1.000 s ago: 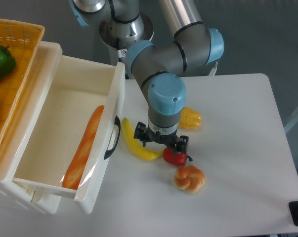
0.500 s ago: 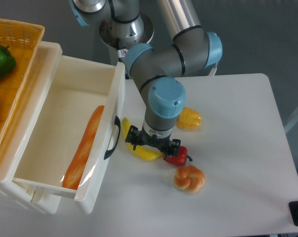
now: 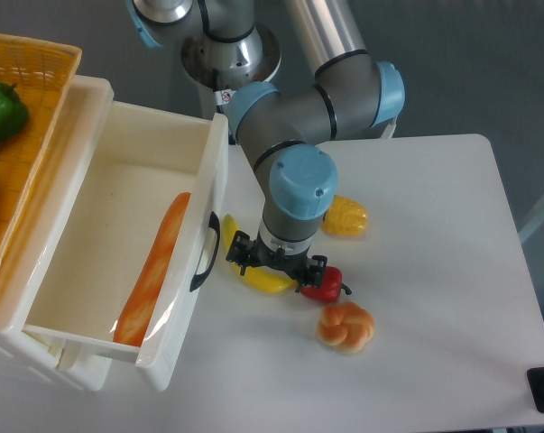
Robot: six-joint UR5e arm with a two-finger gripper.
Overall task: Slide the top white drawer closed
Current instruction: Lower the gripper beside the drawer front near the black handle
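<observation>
The top white drawer [image 3: 118, 194] stands pulled far out toward the table, glossy cream, with a long orange carrot-like piece [image 3: 154, 269] lying inside along its front wall. Its curved black handle [image 3: 204, 252] faces right. My gripper [image 3: 274, 262] hangs just right of that handle, low over a yellow banana [image 3: 253, 271]. Seen from above, the fingertips show below the wrist, with a wide gap between them. Nothing visible is held.
An orange woven basket [image 3: 37, 108] with a green pepper [image 3: 1, 110] sits on the cabinet top at left. On the white table lie a red pepper [image 3: 324, 285], a bread knot [image 3: 345, 327] and a yellow pepper [image 3: 346, 216], all close to my gripper.
My gripper has shifted left toward the drawer handle, from over the red pepper to over the yellow banana. The drawer has not moved.
</observation>
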